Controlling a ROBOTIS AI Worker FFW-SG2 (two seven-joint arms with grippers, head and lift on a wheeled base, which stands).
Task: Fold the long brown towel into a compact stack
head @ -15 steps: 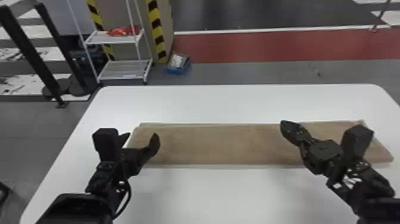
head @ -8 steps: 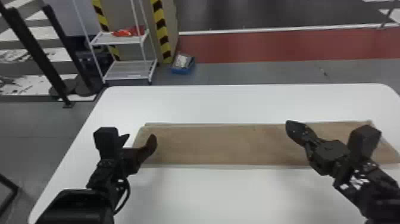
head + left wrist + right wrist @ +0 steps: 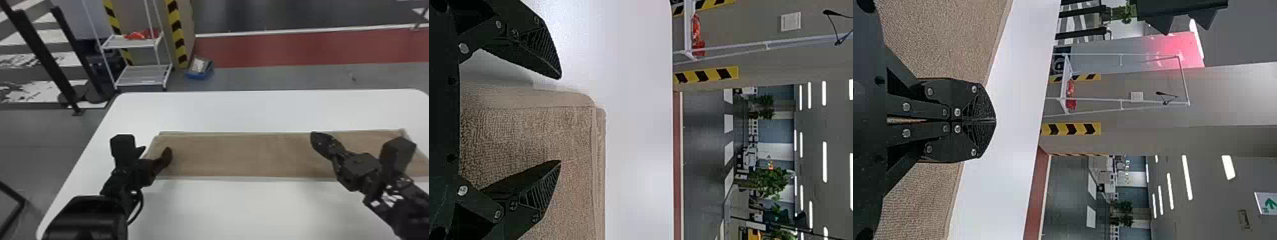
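The brown towel [image 3: 242, 156] lies before you as a long, flat strip running left to right across the white table [image 3: 255, 110], its long sides roughly in line with the table's far edge. Layers show along its rim, so you probably have the lengthwise fold done and are at the first crosswise fold, with the compact stack still to make.

Your left gripper [image 3: 559, 120] stands open at the towel's left end, one finger just outside that end and the other over the cloth, nothing pinched. The next move likely asks you to lower it, slide the outer finger under the end and close on every layer, then carry that end toward the middle. Catch only the top layer and the fold may open or skew.

Your left arm comes in from the near side, fingers pointing forward. Your right gripper [image 3: 994, 120] is closed on nothing, its fingertips together above the right part of the towel; they don't touch it. That arm slants in from the near right corner, angled inward. It could press the cloth steady.

Beyond the table stand a white wire-legged rack [image 3: 143, 43] and a blue bin [image 3: 199, 76].
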